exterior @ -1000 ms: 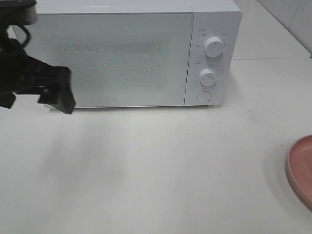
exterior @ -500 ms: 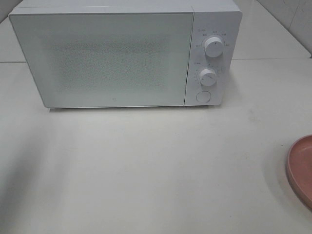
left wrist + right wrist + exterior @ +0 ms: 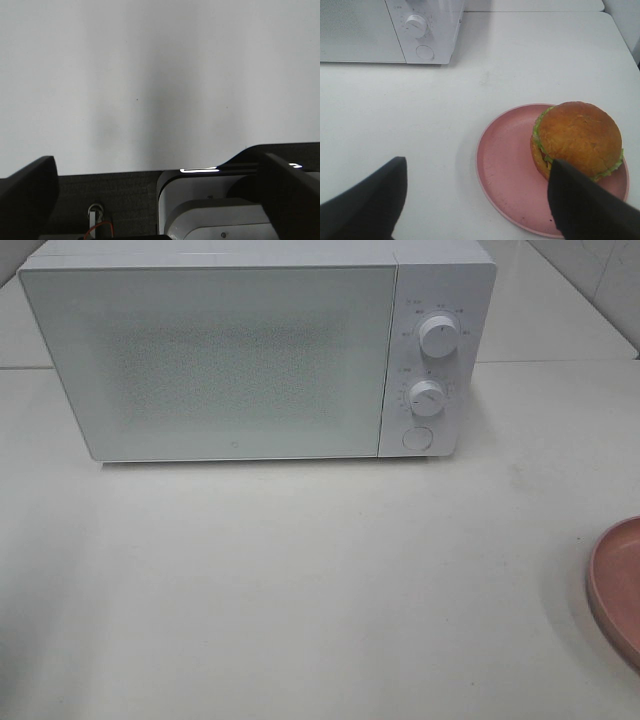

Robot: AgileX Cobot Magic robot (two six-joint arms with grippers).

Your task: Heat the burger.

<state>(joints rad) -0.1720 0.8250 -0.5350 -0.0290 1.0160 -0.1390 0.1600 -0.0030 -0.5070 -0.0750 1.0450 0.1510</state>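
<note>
The burger [image 3: 577, 137], with a golden-brown bun and a green lettuce edge, sits on the right half of a round pink plate [image 3: 505, 165] on the white table. My right gripper [image 3: 477, 167] hovers open above the plate's near side, and its one finger [image 3: 575, 202] overlaps the burger's lower edge in the view. Nothing is held in it. My left gripper [image 3: 157, 167] is open and empty over a plain white surface, its fingers [image 3: 27, 192] wide apart. Neither arm shows in the exterior view, and the burger is out of that view too.
A white microwave [image 3: 240, 350] stands at the back with its door shut and two knobs [image 3: 438, 335] above a round button [image 3: 416, 438] on its right panel. The pink plate's rim [image 3: 612, 590] shows at the right edge of the table.
One second ago the left arm's black gripper was in front of the microwave's left edge. It has since drawn back out of the exterior view. Microwave and plate have not moved.
</note>
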